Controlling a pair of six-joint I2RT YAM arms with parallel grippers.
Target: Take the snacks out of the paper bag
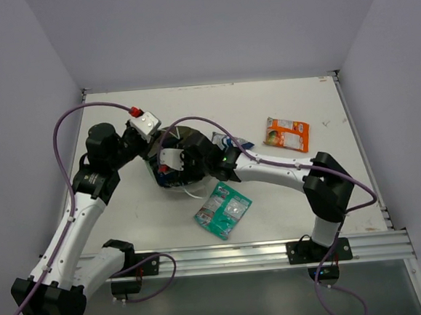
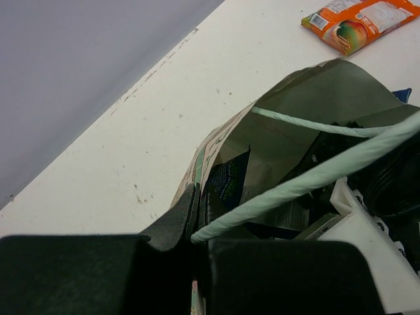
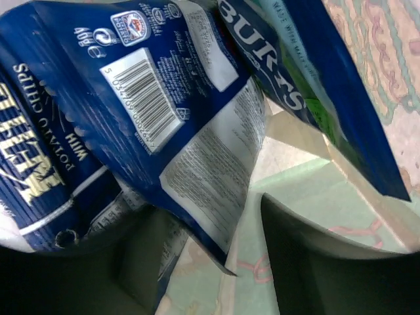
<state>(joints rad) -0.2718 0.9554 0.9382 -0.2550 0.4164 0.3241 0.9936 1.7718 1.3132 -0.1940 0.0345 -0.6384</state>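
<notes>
In the top view, two snacks are lying clear on the white table [image 1: 129, 229]: the orange packet [image 1: 287, 134] far to the right and the teal-green packet [image 1: 223, 210] nearer the arms. What looks like a blue-and-white packet [image 1: 237, 142] is peeking out from behind the right forearm. The paper bag [image 1: 168, 179] is sitting between the two arms, mostly covered by them. The left gripper [image 1: 154, 142] is meeting it from the left and the right gripper [image 1: 174, 162] is reaching into its mouth. From here I cannot tell how either set of jaws is standing.

In the left wrist view, the left gripper [image 2: 197, 239] is pinching the bag's near rim [image 2: 187, 210], just where a pale green loop handle [image 2: 302, 180] begins, and so holding the mouth open. A dark blue packet [image 2: 230, 180] is showing inside.

In the right wrist view, the right gripper [image 3: 213, 210] is deep inside, its fingers [image 3: 308, 262] about half open. The lower corner of a blue Kettle chips packet [image 3: 151, 111] is hanging between them, not yet clamped. A second blue packet, marked Burts [image 3: 295, 85], is leaning just beside it.

So the job is looking roughly half done — at least two blue packets are waiting inside, and the Kettle packet is likely next.
</notes>
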